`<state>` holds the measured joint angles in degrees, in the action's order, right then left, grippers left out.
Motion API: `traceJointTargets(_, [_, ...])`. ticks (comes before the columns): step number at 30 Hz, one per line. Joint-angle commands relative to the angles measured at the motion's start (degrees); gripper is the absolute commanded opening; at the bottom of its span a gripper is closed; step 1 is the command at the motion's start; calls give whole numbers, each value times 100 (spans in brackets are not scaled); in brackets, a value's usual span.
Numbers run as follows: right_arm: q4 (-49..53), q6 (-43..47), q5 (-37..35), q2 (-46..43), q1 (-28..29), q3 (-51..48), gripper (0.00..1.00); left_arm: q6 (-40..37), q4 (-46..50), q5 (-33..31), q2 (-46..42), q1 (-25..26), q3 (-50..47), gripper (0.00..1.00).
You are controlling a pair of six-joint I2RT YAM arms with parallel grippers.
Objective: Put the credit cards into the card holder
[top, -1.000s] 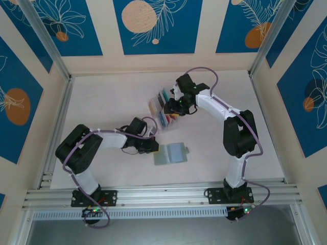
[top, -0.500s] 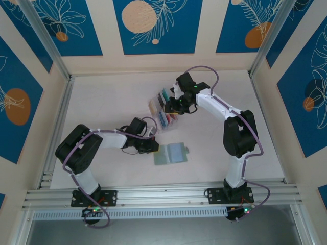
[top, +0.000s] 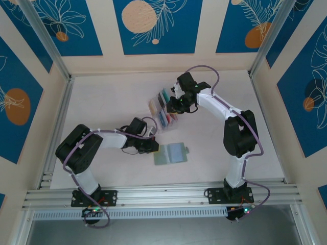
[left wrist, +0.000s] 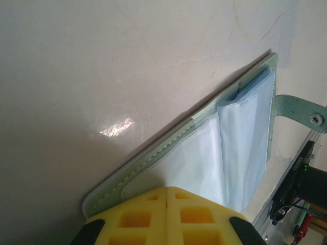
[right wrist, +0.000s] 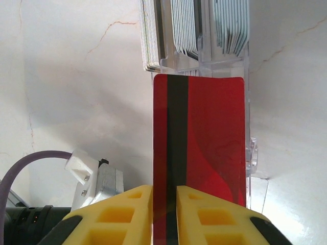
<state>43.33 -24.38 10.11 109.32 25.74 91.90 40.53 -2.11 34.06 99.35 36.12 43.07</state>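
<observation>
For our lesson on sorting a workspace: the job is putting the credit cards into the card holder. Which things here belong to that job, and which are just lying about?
Belong to the job:
red credit card
stacked cards
sage-green card holder
clear slotted rack

Just lying about:
purple cable
aluminium rail

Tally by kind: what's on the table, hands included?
Hands: 2 (left hand, right hand)
Card holder: 1
Clear rack: 1
Red card, between right hand's closing fingers: 1
Racked cards: too packed to count
Total: 5, plus racked cards
</observation>
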Motion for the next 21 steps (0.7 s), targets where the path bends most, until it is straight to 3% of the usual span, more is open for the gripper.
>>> traceJointTargets(1, [223, 107, 131, -72, -42, 181, 17, 14, 149, -237, 248, 45, -123, 0])
traceJointTargets(21, [636, 223, -548, -183, -86, 363, 8, 26, 121, -229, 313, 45, -115, 0])
